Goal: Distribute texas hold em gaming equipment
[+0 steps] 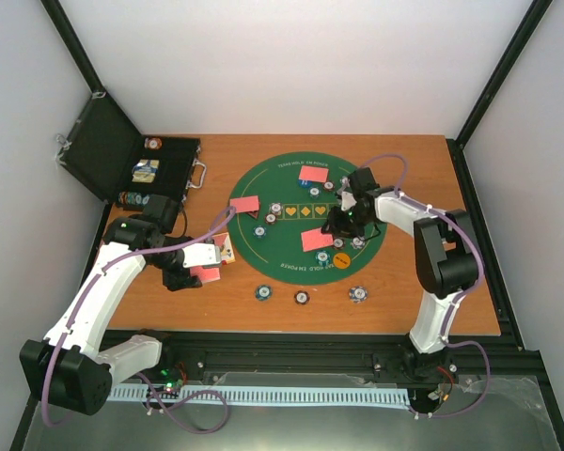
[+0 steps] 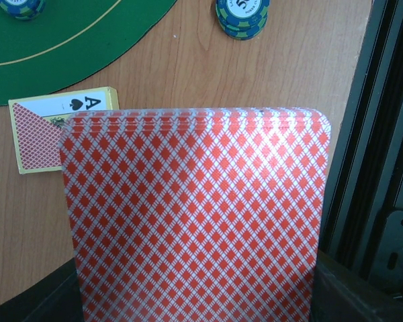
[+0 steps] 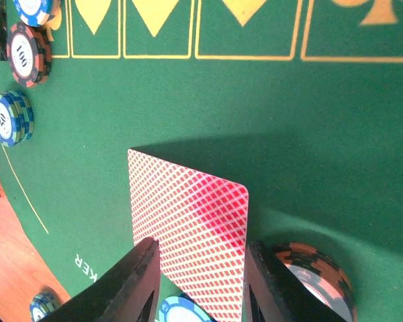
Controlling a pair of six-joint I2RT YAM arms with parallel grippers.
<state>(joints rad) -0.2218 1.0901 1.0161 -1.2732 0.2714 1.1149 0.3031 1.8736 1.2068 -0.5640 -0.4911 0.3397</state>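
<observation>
Two grippers busy: over the green felt mat the right gripper holds its jaws parted astride one red-backed card, the left gripper clamps the red-backed deck above the wooden table, chip stacks nearby.

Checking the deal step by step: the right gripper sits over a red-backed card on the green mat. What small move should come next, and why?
Probably lift the right gripper straight up. Its jaws stand apart, the red-backed card seems to lie on the green mat, and poker chips sit close on both sides.
</observation>
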